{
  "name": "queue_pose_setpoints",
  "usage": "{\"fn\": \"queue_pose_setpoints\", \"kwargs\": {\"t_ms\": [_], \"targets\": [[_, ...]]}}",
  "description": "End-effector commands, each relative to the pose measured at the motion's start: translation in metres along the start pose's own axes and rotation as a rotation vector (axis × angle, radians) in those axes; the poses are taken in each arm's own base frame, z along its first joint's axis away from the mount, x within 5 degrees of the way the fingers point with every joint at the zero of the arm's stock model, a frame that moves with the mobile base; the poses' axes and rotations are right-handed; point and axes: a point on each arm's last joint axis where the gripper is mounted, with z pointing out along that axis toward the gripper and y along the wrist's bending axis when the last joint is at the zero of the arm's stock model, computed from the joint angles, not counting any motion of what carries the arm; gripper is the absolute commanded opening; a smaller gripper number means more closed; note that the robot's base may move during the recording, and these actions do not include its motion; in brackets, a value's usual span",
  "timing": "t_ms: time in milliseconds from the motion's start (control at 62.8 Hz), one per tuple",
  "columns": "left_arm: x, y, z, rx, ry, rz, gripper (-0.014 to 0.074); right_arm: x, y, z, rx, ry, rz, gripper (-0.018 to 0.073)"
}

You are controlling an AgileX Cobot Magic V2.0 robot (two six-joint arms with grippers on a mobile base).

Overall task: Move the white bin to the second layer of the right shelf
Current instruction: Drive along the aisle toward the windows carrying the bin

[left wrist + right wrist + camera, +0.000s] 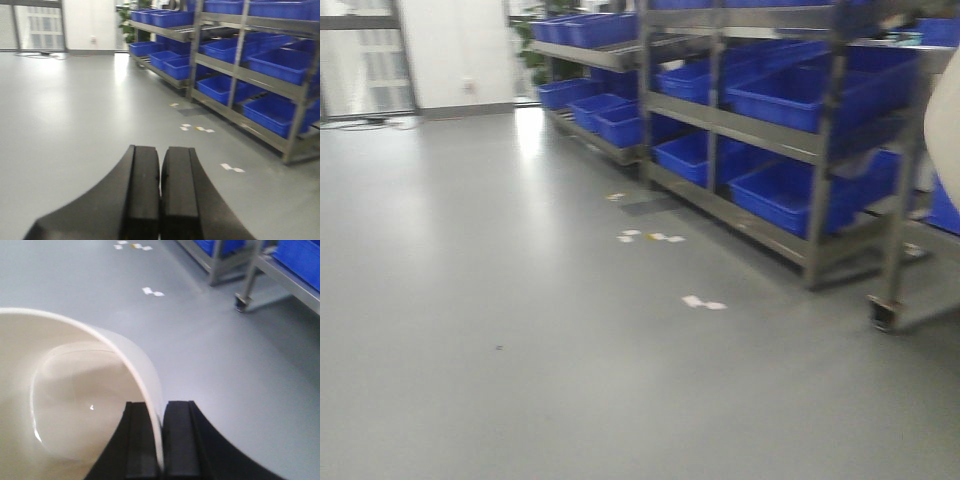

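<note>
Right wrist view: my right pincer [161, 440] clamps the white bin [65, 390] by its rim, the only pinchable edge; left pincer [160, 195] rests pressed together, empty.

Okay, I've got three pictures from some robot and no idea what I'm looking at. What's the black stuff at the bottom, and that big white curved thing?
It is a wheeled robot with two arms. The front view looks across a grey floor at steel racks holding blue crates; small pale scraps lie on the floor. The other two cameras sit on the wrists. The black shapes are gripper fingers: the left gripper is shut on nothing, the right gripper pinches the wall of the white bin, which looks empty.
</note>
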Motion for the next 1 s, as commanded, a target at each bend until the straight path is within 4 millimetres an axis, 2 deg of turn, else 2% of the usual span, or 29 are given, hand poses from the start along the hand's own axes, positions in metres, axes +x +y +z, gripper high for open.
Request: {"fn": "queue_pose_setpoints", "kwargs": {"t_ms": [0,988], "targets": [[0.0010,0.0005,-0.0004,0.003,-0.072,-0.006,0.0085,-0.0173,0.0003,-0.0061,-0.003,-0.126,0.006,0.0055],[0.0010,0.0005,-0.0004,0.003,-0.072,-0.006,0.0085,-0.0173,0.0003,-0.0061,-0.003,-0.126,0.006,0.0055]]}}
